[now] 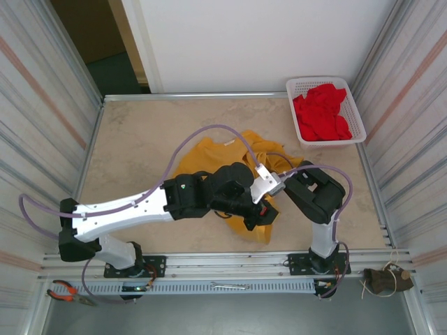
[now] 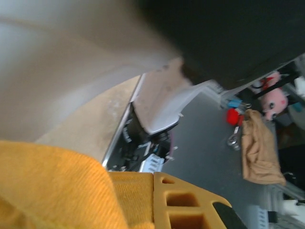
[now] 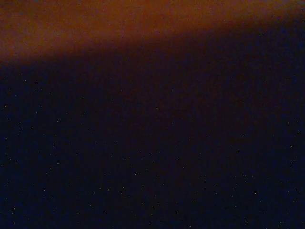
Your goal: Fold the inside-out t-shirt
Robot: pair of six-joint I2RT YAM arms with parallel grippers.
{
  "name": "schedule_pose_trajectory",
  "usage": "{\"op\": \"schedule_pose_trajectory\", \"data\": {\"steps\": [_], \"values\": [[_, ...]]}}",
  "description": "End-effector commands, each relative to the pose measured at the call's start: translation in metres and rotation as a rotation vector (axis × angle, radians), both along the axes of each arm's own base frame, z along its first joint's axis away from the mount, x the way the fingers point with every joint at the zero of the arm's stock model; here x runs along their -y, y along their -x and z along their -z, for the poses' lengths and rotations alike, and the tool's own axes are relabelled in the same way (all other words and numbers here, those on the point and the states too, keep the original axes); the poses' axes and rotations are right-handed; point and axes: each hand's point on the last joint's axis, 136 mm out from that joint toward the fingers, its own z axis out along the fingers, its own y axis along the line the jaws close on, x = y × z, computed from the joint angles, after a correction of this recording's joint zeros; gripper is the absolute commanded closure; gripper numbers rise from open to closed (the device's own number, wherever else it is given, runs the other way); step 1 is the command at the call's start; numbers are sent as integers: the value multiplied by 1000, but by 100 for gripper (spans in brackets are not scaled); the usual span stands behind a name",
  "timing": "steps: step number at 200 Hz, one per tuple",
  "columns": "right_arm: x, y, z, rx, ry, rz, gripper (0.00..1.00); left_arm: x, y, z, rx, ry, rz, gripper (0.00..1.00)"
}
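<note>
The inside-out t-shirt point(image 1: 222, 149) is a mustard-yellow heap in the middle of the table, its collar toward the far side. My left arm reaches across it from the left. My left gripper point(image 1: 255, 216) is shut on a bunch of the cloth, which hangs toward the near edge. The left wrist view shows yellow cloth point(image 2: 52, 186) pressed against one yellow finger point(image 2: 186, 202). My right arm is bent in from the right, with its gripper point(image 1: 272, 187) down in the shirt beside the left one. The right wrist view is dark, with a dull orange glow along the top, so its jaws are hidden.
A white basket point(image 1: 323, 81) holding red garments point(image 1: 321, 113) stands at the far right corner. Metal walls close in both sides of the table. Red-handled pliers point(image 1: 66, 290) lie beyond the near rail. Bare tabletop lies to the left of the shirt and behind it.
</note>
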Motion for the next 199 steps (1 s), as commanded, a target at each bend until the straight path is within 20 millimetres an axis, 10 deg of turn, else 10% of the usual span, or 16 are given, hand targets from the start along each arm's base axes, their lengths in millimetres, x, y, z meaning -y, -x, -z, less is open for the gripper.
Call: {"op": "schedule_pose_trajectory", "data": {"steps": [1,69,91,199], "values": [[0,-13,8,-10,8,-5,71,8,48,-65,-69,234,175,100],[16,-31,7,-47,119,-4,39,8,73,-76,-114,290,253,100],[18,-35,4,-57,171,-23,37,9,62,-57,-114,240,201,100],[13,-60,13,-75,240,-69,26,54,98,-114,-214,396,390,100]]}}
